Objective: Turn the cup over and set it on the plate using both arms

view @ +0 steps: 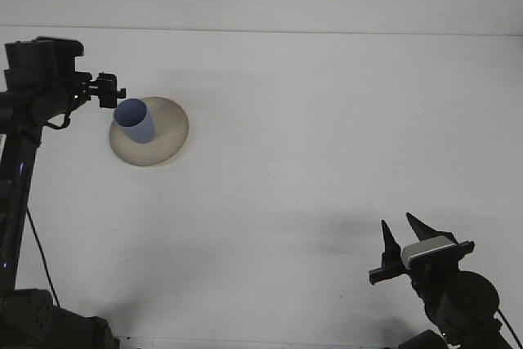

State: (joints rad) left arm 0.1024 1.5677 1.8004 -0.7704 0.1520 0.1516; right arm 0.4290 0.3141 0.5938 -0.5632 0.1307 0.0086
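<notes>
Cup (135,120) on plate (159,149), upper left of the frame: the pale blue cup stands on the left part of the beige plate, leaning a little, its open rim up and tilted toward the upper left. The inside of the cup shows plain blue and looks empty. The plate lies flat on the white tabletop (327,120) and carries only the cup. Left hand (109,90) sits just off the plate's upper-left edge, well above the cup's rim and clear of it, gripping nothing; whether its fingers are spread or closed, I cannot tell. Down in the lower right corner, well apart from the plate, the right hand (404,234) points upward with its two dark fingers spread wide and nothing between them.
</notes>
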